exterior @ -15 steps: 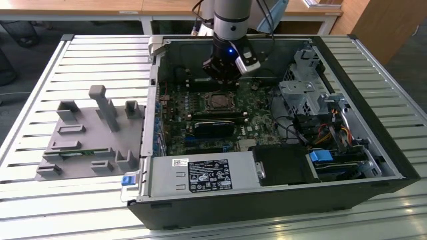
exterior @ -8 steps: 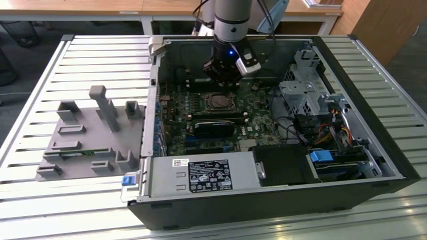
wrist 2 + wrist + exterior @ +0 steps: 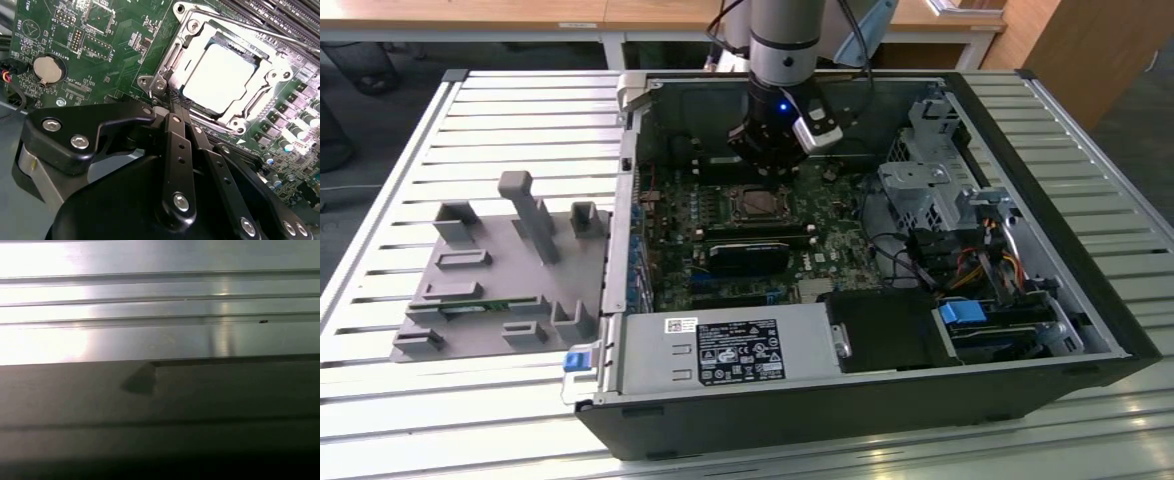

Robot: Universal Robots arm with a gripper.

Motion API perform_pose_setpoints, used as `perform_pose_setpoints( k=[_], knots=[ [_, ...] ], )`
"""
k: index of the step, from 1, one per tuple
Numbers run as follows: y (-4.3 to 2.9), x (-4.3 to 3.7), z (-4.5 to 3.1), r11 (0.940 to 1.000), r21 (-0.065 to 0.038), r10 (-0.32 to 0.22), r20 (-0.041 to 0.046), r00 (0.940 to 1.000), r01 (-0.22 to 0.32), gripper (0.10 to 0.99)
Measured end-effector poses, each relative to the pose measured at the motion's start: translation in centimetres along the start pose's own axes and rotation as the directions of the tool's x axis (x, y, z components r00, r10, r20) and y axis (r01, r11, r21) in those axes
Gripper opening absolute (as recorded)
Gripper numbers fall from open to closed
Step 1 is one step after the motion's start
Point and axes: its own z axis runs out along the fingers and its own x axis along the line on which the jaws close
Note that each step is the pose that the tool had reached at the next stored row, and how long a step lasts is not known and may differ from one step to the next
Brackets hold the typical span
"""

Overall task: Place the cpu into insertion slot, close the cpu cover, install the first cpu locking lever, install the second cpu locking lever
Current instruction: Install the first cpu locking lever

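Jaws pinched together on nothing, gripper (image 3: 172, 107) tip at the corner of cpu cover (image 3: 187, 37). Cover lies shut over cpu (image 3: 222, 80) seated in insertion slot (image 3: 755, 203). Lever work wants small, steady pushes.

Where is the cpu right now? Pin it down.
The cpu sits in the insertion slot under the cpu cover on the green motherboard, just beyond the gripper in the second wrist view.
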Motion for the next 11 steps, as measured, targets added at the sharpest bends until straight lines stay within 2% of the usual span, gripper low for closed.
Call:
perform_pose_setpoints(
  k=[4, 8, 11],
  knots=[
    [0.01, -0.01, 0.06, 1.0000, -0.003, 0.000, 0.0003, 1.0000, 0.000, 0.106],
    [0.03, -0.02, 0.08, 0.9998, -0.020, 0.000, -0.0003, 1.0000, 0.000, 0.106],
    [0.03, -0.02, 0.01, 0.9996, -0.029, 0.000, -0.0008, 1.0000, 0.000, 0.106]
  ],
)
